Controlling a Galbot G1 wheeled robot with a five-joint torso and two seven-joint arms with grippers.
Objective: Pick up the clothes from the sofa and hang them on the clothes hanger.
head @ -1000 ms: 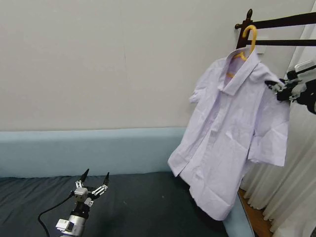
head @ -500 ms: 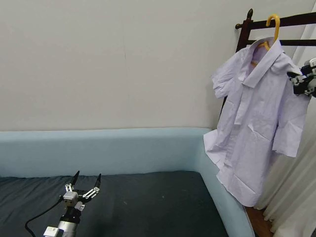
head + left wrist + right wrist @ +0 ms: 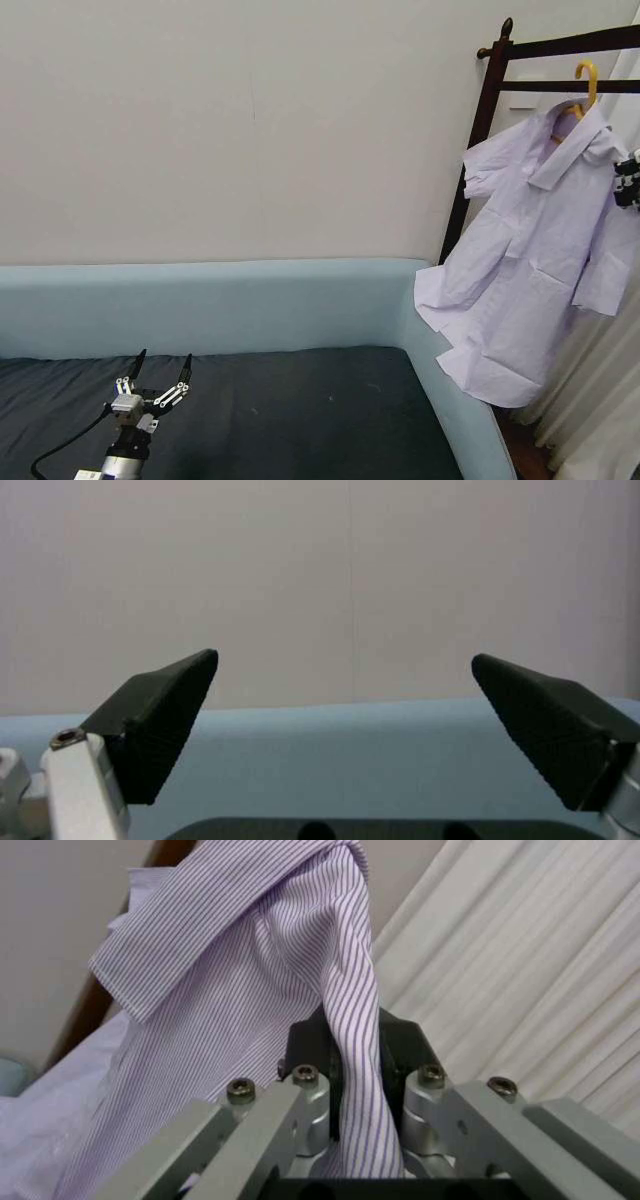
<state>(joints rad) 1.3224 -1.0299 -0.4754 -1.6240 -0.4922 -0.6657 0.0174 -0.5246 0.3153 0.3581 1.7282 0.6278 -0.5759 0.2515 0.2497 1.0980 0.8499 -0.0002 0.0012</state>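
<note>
Right gripper (image 3: 628,183) pinches the shirt (image 3: 540,260) just below-right of its hanger (image 3: 584,80) at the rack (image 3: 545,45); left gripper (image 3: 150,385) idles, spread wide.

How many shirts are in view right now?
1. The shirt hangs from the yellow hanger at the wooden rack, pinched by the right tool. Others may lie outside the view.

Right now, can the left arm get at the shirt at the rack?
Probably not. The left gripper, jaws open, sits low over the sofa seat at far left; the shirt hangs high at far right, with the right gripper shut on it.
</note>
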